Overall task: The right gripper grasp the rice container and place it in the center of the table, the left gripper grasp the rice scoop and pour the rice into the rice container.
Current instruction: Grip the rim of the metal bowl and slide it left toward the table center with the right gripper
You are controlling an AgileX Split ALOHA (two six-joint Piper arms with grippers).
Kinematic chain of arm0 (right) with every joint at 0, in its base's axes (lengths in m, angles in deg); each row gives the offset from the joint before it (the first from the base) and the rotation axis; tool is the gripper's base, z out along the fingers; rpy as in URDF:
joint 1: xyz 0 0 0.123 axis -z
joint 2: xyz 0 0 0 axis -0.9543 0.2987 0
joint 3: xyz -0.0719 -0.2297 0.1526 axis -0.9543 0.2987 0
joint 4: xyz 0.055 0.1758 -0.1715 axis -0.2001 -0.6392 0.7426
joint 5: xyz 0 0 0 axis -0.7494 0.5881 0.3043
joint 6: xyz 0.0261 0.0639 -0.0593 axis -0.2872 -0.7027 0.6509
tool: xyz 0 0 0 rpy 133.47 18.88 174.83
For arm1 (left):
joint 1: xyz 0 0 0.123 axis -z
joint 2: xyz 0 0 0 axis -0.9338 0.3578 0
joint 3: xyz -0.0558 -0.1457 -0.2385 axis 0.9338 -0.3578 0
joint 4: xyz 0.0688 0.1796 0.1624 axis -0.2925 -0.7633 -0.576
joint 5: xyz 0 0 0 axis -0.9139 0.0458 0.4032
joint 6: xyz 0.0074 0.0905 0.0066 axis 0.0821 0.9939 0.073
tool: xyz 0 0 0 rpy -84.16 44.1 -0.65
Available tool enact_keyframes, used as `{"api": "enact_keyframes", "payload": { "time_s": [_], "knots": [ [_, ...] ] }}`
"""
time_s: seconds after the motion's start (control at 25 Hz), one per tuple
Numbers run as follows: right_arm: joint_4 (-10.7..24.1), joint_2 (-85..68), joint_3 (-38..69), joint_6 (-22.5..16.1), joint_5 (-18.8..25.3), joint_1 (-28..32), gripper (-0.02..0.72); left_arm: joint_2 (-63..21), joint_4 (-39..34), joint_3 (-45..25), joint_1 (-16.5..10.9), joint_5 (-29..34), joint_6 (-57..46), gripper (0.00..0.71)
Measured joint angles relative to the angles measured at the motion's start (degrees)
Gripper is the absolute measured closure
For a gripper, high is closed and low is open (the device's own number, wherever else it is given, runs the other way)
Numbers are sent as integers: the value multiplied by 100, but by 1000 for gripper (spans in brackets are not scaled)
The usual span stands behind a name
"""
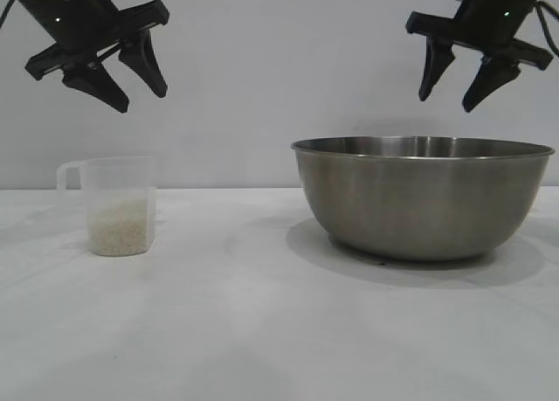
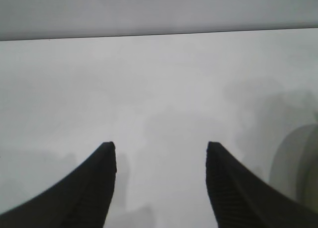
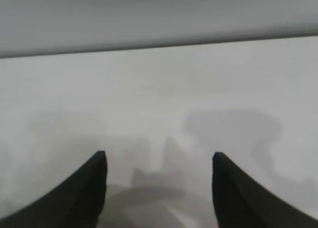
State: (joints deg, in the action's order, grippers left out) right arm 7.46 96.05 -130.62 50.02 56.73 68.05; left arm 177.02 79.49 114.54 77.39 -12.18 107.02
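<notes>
The rice container [image 1: 424, 200], a large steel bowl, stands on the white table [image 1: 262, 331] right of centre. The rice scoop [image 1: 122, 204], a clear plastic cup with its handle to the left, stands at the left with rice [image 1: 120, 228] in its lower part. My left gripper [image 1: 141, 98] hangs open high above the scoop, holding nothing. My right gripper [image 1: 446, 102] hangs open above the bowl's rim, also empty. In the left wrist view the left gripper [image 2: 160, 146] frames bare table, with the bowl [image 2: 298, 158] dimly at the edge. In the right wrist view the right gripper [image 3: 159, 154] shows the bowl's rim [image 3: 149, 198] blurred below.
A plain light wall rises behind the table's far edge [image 1: 218, 189]. Bare tabletop lies between scoop and bowl and across the front.
</notes>
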Motion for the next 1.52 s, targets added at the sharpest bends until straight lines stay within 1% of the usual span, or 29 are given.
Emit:
{"api": "enact_keyframes", "payload": {
  "time_s": [0.12, 0.24, 0.36, 0.48, 0.6, 0.72, 0.88, 1.0, 1.12, 1.16, 1.24, 1.32, 1.36, 1.4, 1.44, 1.52],
  "knots": [
    [147, -104, 0, 4, 866, 35, 279, 0, 0, 0, 0, 0, 0, 359],
    [251, -127, 0, 13, 1555, 35, 279, 0, 0, 0, 0, 11, 0, 359],
    [469, -127, 0, 13, 2050, 35, 279, 0, 0, 0, 0, 11, 0, 359],
    [723, -127, 0, 13, 2156, 35, 279, 0, 0, 0, 0, 11, 0, 359],
    [803, -127, 65, 13, 2165, 35, 279, 0, 0, 0, 0, 22, 0, 359],
    [665, -127, 301, 13, 2165, 35, 279, 0, 0, 0, 0, 22, 0, 359],
    [586, 1, 520, 13, 2169, 35, 279, 0, 0, 0, 0, 22, 0, 359],
    [551, 242, 569, 13, 2157, 23, 279, 0, 0, 0, 0, 22, 0, 359],
    [421, 477, 569, 49, 2149, 11, 279, 0, 0, 0, 0, 22, 0, 359],
    [376, 525, 569, 59, 2135, 0, 350, 0, 0, 0, 0, 22, 0, 359],
    [350, 589, 569, 59, 2116, -36, 460, 0, 0, 0, 0, 22, 0, 359],
    [328, 601, 569, 74, 2116, -47, 605, 0, 0, 0, 0, 22, 0, 359],
    [328, 611, 569, 85, 2116, -47, 645, 0, 0, 0, 0, 22, 0, 359],
    [325, 611, 569, 102, 2107, -47, 666, 0, 0, 0, 0, 22, 0, 359],
    [325, 611, 569, 107, 2107, -47, 703, 0, 0, 0, 0, 22, 0, 359],
    [260, 611, 569, 232, 2107, -47, 703, 0, 0, 0, 0, 22, 0, 359]
  ]
}}
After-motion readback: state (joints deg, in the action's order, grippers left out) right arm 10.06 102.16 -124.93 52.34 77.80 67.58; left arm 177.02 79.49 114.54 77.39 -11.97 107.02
